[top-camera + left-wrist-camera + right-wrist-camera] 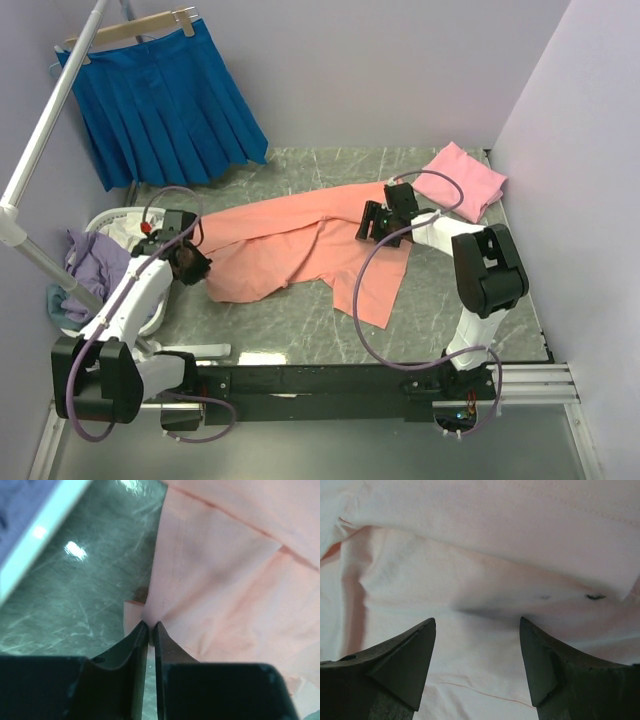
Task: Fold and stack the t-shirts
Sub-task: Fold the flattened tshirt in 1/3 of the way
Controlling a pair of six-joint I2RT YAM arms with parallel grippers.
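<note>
top view: shows the salmon t-shirt [290, 240] lying unfolded and rumpled across the middle of the table [300, 320], one flap reaching toward the near edge. shows the pink t-shirt [462, 180] folded in the far right corner, apart from the salmon one. finds the left gripper [190, 264] raised at the salmon tee's left end, near the table's left edge, and the right gripper [375, 222] over the tee's right part, right of centre. also takes in a white basket [105, 218] at the left edge with purple cloth [95, 265] in it, and a blue skirt [165, 100] hanging at the far left corner

left wrist view: shows the left gripper [150, 626] with jaws almost pressed together, only a thin slit between them, tips right at a corner of the salmon t-shirt [225, 580] on the table [90, 580]; cannot tell whether cloth is pinched. catches the basket [40, 530] rim at the upper left

right wrist view: shows the right gripper [477, 622] spread wide, its fingers [405, 660] either side of a soft fold in the salmon t-shirt [495, 540], gripping nothing
</note>
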